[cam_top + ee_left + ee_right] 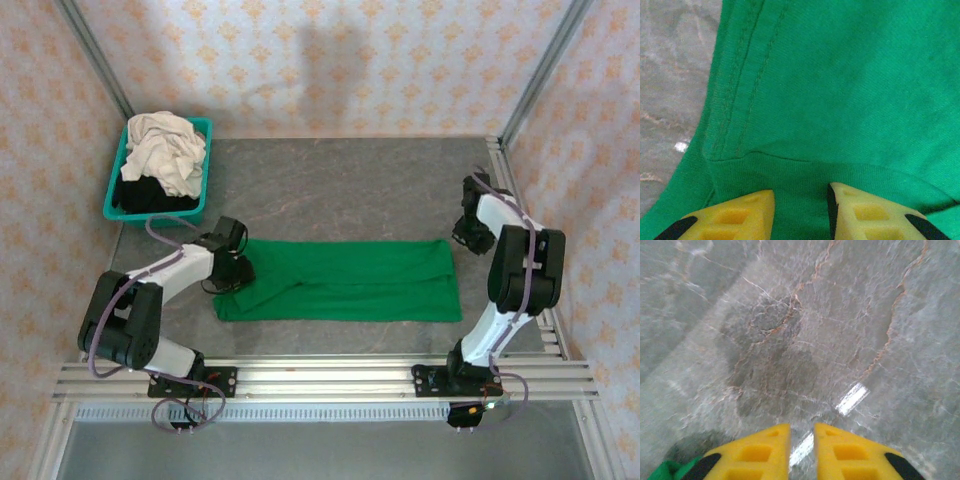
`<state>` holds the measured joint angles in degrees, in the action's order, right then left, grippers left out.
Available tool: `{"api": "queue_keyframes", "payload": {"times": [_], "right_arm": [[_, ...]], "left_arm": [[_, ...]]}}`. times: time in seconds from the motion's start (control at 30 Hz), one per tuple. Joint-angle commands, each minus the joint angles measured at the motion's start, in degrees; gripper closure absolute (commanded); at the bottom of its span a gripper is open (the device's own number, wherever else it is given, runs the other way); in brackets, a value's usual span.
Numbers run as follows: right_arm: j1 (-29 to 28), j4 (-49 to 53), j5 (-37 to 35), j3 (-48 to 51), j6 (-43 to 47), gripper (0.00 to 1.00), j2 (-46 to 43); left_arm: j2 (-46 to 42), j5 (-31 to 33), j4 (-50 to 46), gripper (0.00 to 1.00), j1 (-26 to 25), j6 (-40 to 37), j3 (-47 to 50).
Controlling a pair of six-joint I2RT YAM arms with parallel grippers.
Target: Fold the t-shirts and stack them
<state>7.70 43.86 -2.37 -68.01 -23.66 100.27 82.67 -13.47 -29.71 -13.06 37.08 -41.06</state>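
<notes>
My left pincer [800, 210] sits on the left end of the green t-shirt [345, 280], which lies flat on the surface [350, 180], likely for the next fold; whether it grips I cannot tell. My right pincer [802, 450] hangs nearly closed and empty.

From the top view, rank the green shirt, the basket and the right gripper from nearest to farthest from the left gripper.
1. green shirt: the left gripper sits right over its left end.
2. basket: at the far left corner, behind the left gripper.
3. right gripper: across the table, just past the shirt's right end.
</notes>
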Motion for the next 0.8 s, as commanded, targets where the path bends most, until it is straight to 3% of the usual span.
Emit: {"api": "queue_keyframes", "payload": {"times": [0.0,0.13,0.27,0.4,0.53,0.63,0.77], "right_arm": [[-0.6,0.5,5.0,2.6,-0.9,0.75,-8.2],[-7.5,-1.2,7.9,7.5,-2.2,0.70,-15.2],[-15.8,-4.8,12.6,13.0,-5.2,0.69,-16.7],[-18.4,-9.1,14.4,18.1,-6.5,0.69,-16.6],[-18.4,-10.5,14.6,19.1,-6.1,0.68,-13.7],[-18.4,-10.8,13.8,18.5,-5.7,0.68,-11.3],[-18.4,-10.8,13.2,17.6,-5.4,0.68,-9.6]], "left_arm": [[-3.3,-0.2,-2.6,0.65,0.2,0.9,0.6],[-7.8,3.8,-7.5,0.57,-2.6,-0.8,-3.3],[-7.1,4.1,-8.5,0.51,-6.0,-1.8,-5.8],[-1.5,0.6,-5.3,0.50,-8.5,-2.5,-5.5],[3.6,-6.7,-0.8,0.49,-10.9,-4.1,-5.1],[2.7,-7.8,0.5,0.56,-12.1,-3.5,-3.8],[-1.5,-6.1,-0.7,0.77,-13.4,-3.0,-2.2]]}}
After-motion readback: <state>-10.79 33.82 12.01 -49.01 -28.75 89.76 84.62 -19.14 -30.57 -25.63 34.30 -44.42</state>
